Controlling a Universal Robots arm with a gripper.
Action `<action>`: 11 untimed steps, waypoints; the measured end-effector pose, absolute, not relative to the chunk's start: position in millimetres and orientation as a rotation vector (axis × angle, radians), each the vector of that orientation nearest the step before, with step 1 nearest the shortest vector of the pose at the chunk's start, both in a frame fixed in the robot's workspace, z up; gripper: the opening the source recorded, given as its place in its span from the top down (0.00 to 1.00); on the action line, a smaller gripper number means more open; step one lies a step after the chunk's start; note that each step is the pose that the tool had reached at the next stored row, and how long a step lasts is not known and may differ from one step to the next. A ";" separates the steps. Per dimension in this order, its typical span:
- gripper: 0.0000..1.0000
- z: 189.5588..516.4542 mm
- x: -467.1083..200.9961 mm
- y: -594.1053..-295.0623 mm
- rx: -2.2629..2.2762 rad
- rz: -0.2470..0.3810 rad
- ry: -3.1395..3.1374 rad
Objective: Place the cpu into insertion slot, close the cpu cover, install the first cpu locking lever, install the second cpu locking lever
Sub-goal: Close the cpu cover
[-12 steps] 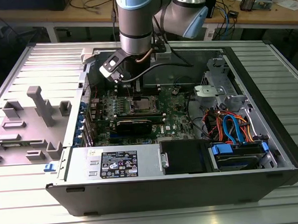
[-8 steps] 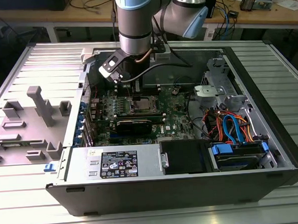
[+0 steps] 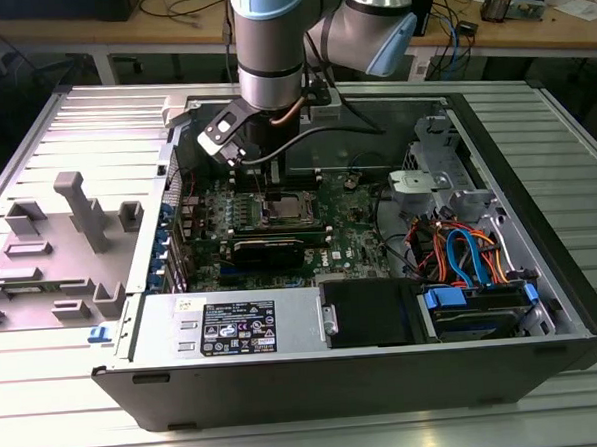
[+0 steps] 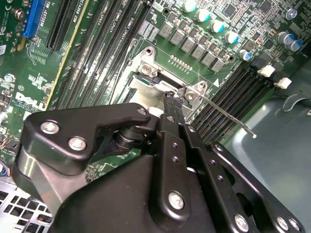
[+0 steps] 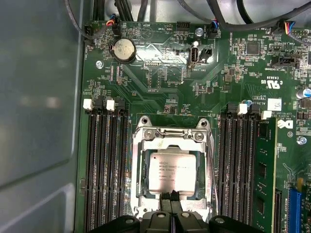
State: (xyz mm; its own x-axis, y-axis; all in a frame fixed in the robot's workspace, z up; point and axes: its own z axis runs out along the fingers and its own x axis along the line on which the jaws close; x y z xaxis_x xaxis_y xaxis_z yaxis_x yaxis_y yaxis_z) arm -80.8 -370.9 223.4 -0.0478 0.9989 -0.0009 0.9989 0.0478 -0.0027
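Over insertion slot | cpu flat, square to it; cpu cover down | pincer narrow, tips together

At the top centre of the exterior view, the thick silver-grey metal arm is a round tube with pale blue plastic joint caps. A thin black cable and a copper-coloured cable loop beside its lower end, next to a black camera block with a light grey face. In both wrist views, the matte black gripper is made of flat rounded links held by silver round-head screws. Its narrow fingers have small holes.
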 end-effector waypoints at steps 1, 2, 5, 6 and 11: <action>0.89 223.5 -80.8 -371.0 -2.166 0.004 -2.274; 0.89 223.4 -80.9 -371.0 -2.159 0.004 -2.281; 0.89 223.3 -81.4 -371.0 -2.113 0.006 -2.325; 0.89 223.1 -81.5 -370.9 -2.114 0.009 -2.326; 0.89 221.3 -82.4 -370.9 -2.129 0.049 -2.343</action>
State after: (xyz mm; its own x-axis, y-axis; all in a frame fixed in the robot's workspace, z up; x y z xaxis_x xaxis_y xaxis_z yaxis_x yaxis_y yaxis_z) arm -82.4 -370.9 221.3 -0.0954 0.9947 -0.0387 0.9954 0.0953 -0.0063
